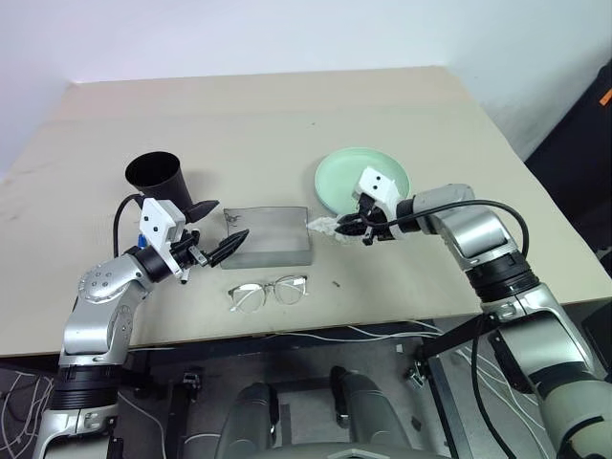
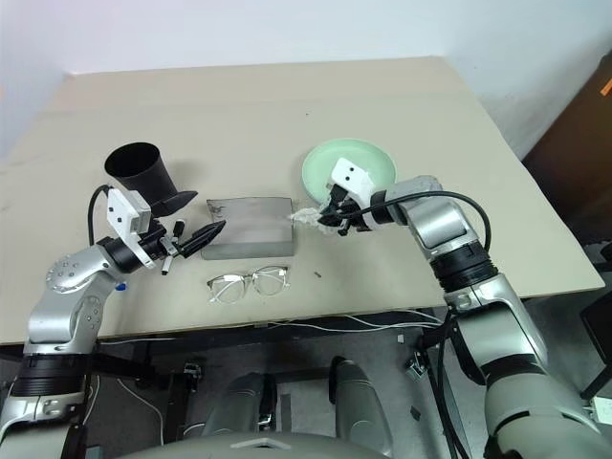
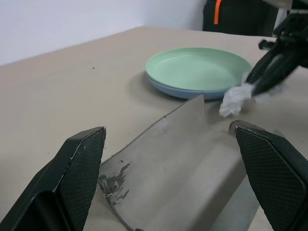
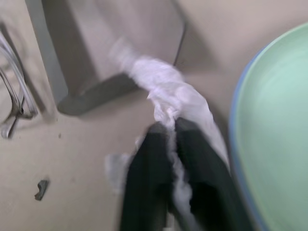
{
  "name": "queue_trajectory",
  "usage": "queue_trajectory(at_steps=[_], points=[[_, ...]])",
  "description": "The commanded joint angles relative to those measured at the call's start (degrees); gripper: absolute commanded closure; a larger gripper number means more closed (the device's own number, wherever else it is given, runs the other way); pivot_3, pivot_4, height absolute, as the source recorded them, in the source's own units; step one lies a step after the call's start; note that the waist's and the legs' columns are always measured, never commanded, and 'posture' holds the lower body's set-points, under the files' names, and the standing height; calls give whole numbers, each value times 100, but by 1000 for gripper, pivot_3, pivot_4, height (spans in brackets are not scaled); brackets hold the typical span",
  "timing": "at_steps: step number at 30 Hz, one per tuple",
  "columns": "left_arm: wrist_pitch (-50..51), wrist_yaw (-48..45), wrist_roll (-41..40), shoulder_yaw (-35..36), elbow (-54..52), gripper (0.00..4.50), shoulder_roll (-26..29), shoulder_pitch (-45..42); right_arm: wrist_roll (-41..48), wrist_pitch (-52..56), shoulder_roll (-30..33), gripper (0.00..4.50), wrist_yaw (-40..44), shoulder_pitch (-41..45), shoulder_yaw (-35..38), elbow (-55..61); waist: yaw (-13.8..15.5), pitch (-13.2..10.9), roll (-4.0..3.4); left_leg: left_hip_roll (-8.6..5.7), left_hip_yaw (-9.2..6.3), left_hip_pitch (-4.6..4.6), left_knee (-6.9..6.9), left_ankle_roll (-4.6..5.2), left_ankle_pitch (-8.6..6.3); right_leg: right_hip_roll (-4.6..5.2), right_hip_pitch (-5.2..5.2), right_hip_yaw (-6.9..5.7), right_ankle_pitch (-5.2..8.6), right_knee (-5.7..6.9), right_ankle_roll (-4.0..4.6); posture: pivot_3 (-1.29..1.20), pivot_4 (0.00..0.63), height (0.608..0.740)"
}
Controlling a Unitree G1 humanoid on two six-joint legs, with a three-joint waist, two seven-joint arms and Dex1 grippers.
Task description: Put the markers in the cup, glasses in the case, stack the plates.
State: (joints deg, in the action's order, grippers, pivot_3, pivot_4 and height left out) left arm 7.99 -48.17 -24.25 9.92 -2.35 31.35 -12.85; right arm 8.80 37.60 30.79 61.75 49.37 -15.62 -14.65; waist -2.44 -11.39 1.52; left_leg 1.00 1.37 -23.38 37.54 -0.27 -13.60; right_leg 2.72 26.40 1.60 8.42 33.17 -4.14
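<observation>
My right gripper (image 4: 168, 139) is pinched tight on the crumpled white tissue (image 4: 168, 96), which hangs between the grey case (image 1: 270, 235) and the plates (image 3: 197, 72) (mint green one stacked on the light blue one). My left gripper (image 1: 212, 231) stands wide apart and holds nothing, its fingers (image 3: 72, 178) level just above the near end of the case. The glasses (image 1: 268, 292) lie on the table (image 1: 287, 115) in front of the case, apart from it. The black cup (image 1: 158, 177) stands beside my left wrist; a marker (image 2: 172, 251) lies on the table under that gripper.
</observation>
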Motion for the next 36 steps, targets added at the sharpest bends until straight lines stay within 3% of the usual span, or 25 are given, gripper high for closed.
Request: queue_trajectory(at_steps=[1, 5, 12, 16, 20, 26, 32, 36], points=[[-102, 32, -17, 114, -148, 0, 56, -37, 399, 164, 90, 4472, 58, 371, 573, 316, -1, 0, 0, 0, 0, 0, 0, 0, 0, 0, 0, 0, 0, 0, 0, 0, 150, 733], [-93, 52, -38, 154, -131, 0, 69, -54, 589, 134, 31, 4472, -334, 858, 1181, -262, -5, 0, 0, 1, 0, 1, 0, 0, 0, 0, 1, 0, 0, 1, 0, 0, 150, 733], [-75, 76, -50, 153, -165, 0, 62, -32, 64, -390, -221, 4472, -1278, 1586, 1261, -2316, -11, 0, 1, 1, 1, 1, -4, 0, 0, 0, -1, -1, -2, -5, 4, 0, 150, 733], [-69, 90, -52, 170, -178, 0, 81, -36, -228, -569, -372, 3552, -1650, 1837, 1198, -3245, -13, 0, -1, 1, 5, -3, -12, 0, 0, 0, 4, 1, -13, -7, 22, 0, 150, 733], [-67, 95, -64, 212, -204, 0, 112, 6, -334, -785, -383, 2104, -1688, 2016, 1231, -3599, -13, -1, -1, 0, 6, -5, -14, 1, 0, 0, 7, 1, -13, -7, 22, 0, 150, 733], [-42, 109, -109, 290, -267, 0, 172, 97, -96, -547, -306, 27, -1023, 2041, 1275, -3070, -16, -1, -2, 1, 4, -2, -14, 1, 0, -2, 6, 1, -12, -5, 21, 0, 150, 733], [65, 71, -192, 435, -308, 0, 274, 141, 940, 1240, -307, 27, 248, 1705, 1148, -1103, -10, -2, -4, 10, 2, -3, -17, 1, 0, -6, 10, 0, -13, -1, 20, 0, 150, 733], [180, -103, -485, 656, -361, 0, 395, 245, 1453, 2087, -456, 27, 807, 1450, 640, -237, -14, -2, -3, 20, 2, -2, -15, 0, 0, -8, 8, -4, -12, -3, 21, 0, 150, 733]])
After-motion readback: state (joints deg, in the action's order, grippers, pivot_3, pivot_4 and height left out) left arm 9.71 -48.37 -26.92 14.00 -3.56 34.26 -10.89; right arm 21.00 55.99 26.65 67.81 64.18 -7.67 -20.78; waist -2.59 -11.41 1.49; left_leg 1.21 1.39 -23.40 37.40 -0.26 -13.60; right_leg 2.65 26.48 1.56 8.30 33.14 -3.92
